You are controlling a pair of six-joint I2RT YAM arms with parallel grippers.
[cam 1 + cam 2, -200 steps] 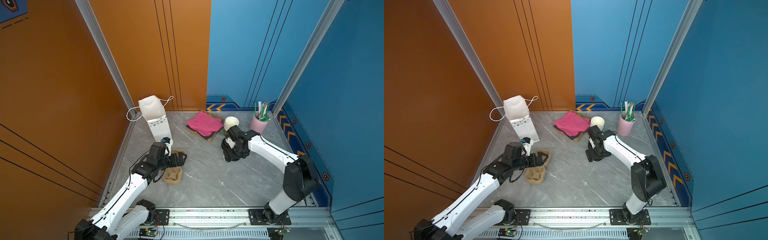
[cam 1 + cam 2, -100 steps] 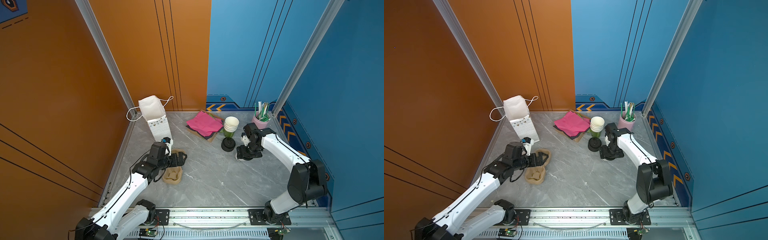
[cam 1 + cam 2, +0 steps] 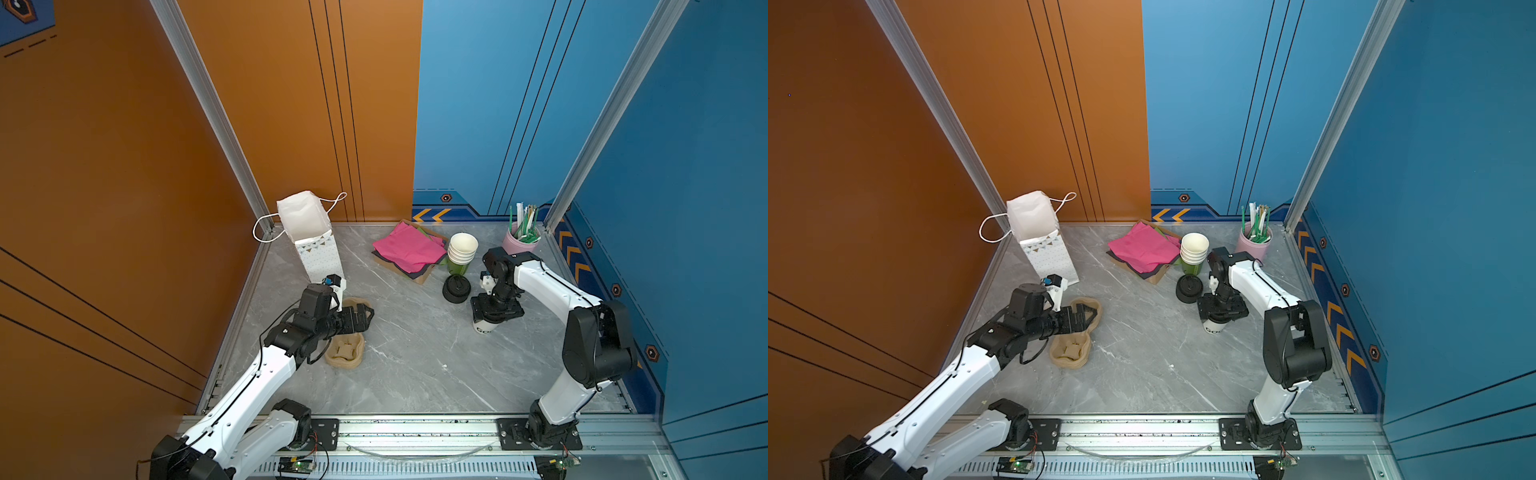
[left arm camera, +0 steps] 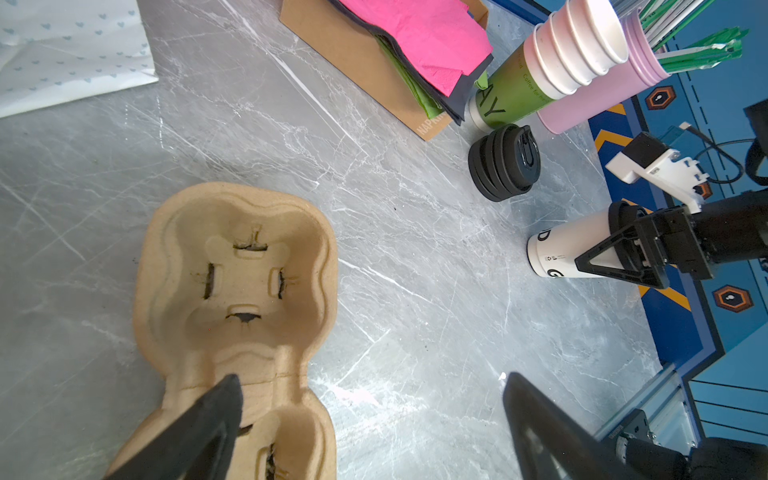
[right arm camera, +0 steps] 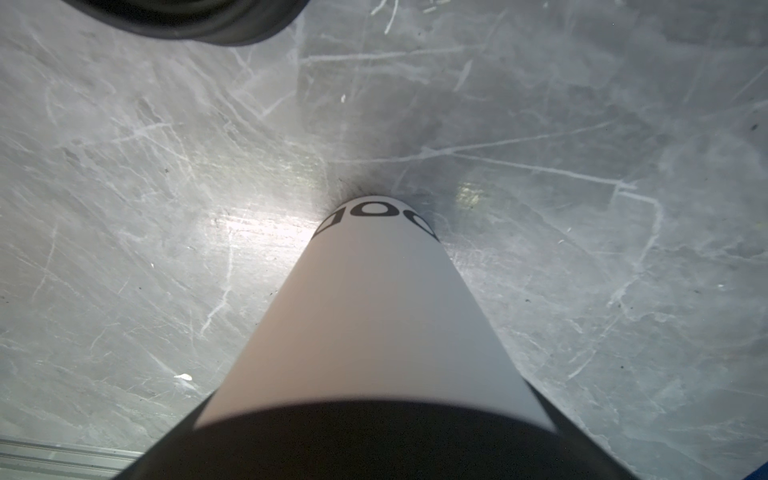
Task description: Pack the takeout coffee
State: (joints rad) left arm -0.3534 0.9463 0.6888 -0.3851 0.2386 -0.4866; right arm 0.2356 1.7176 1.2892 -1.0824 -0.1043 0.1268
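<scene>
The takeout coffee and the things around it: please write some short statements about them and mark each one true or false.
1. The takeout coffee stands upright on the table. True.
2. It sits in the cardboard carrier. False: it stands on the bare table, apart from the carrier.
3. The left tool is open and holds nothing. True.
4. The white bag lies flat. False: it stands upright with its mouth open.
5. The right tool is far from the coffee. False: it is at the coffee's lidded top.
6. A stack of black lids stands beside the stacked cups. True.
</scene>
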